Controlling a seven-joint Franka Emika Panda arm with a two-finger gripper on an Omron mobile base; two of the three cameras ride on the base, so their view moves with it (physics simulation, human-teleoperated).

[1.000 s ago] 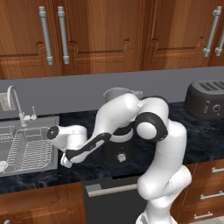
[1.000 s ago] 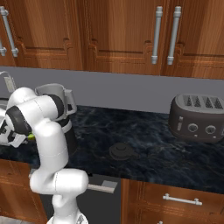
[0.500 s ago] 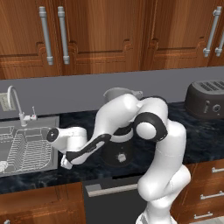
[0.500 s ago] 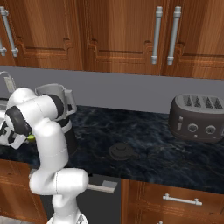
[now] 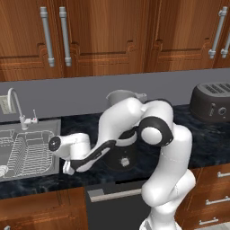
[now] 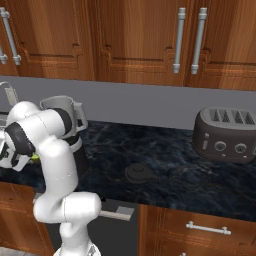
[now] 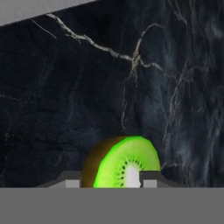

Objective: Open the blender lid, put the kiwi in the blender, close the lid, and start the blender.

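Green kiwi (image 7: pixel 120 164) half cut off by frame edge, jaws clamped on it, blender (image 6: pixel 70 135) partly behind arm

Dark marble counter (image 6: pixel 165 150), wooden cabinets (image 5: pixel 112 36), grey backsplash (image 6: pixel 150 107)

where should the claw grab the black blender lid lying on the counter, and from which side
By the raised centre knob of the blender lid, from straight above. The lid lies flat on the dark counter with the knob facing up, and its wide, low rim offers little for two fingers to pinch. There is open counter all around it, between the blender and the toaster, so a vertical descent looks unobstructed.
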